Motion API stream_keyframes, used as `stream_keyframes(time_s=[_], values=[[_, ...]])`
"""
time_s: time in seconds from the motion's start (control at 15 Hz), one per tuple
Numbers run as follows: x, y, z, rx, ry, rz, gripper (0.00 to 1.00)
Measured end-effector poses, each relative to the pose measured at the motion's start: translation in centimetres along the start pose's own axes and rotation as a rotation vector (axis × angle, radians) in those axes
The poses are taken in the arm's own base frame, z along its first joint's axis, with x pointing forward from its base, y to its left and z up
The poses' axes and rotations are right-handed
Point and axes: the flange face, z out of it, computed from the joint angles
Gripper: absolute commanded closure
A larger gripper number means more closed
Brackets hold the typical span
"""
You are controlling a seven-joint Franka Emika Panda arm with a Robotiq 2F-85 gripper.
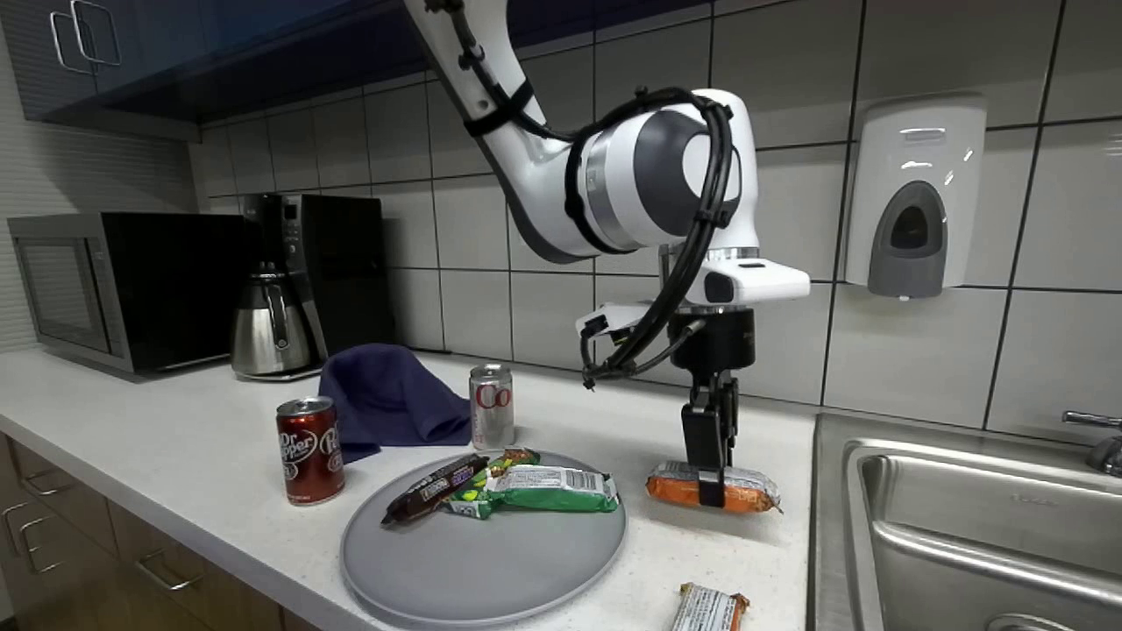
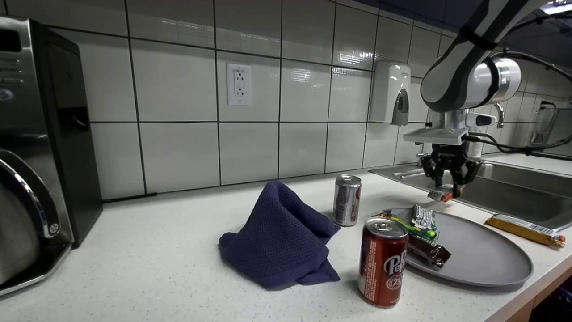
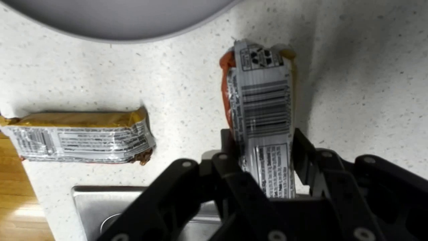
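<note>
Now the gripper (image 3: pixel 264 140) is clamped across the orange bar (image 3: pixel 264 103), over the counter (image 1: pixel 202 438) between plate (image 1: pixel 491 565) and sink (image 1: pixel 833 526); the step in hand looks like picking up. Next move probably calls for steady, gentle raising

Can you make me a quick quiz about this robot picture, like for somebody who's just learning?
1. What is the gripper holding?
2. True or false: a green bar lies on the plate.
3. Fill in the gap: the brand on the red can is ___.

Key:
1. An orange bar.
2. True.
3. Dr Pepper.
</note>
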Motion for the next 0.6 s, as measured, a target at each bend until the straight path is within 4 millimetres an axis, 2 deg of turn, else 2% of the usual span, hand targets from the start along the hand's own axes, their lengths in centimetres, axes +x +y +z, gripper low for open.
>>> stream_keyframes(time_s=[0.27, 0.6], values=[[-1.0, 1.7, -1.7, 0.018, -0.016, -0.07, 0.81], [-3.3, 3.4, -2.4, 0.02, -0.037, -0.153, 0.81]])
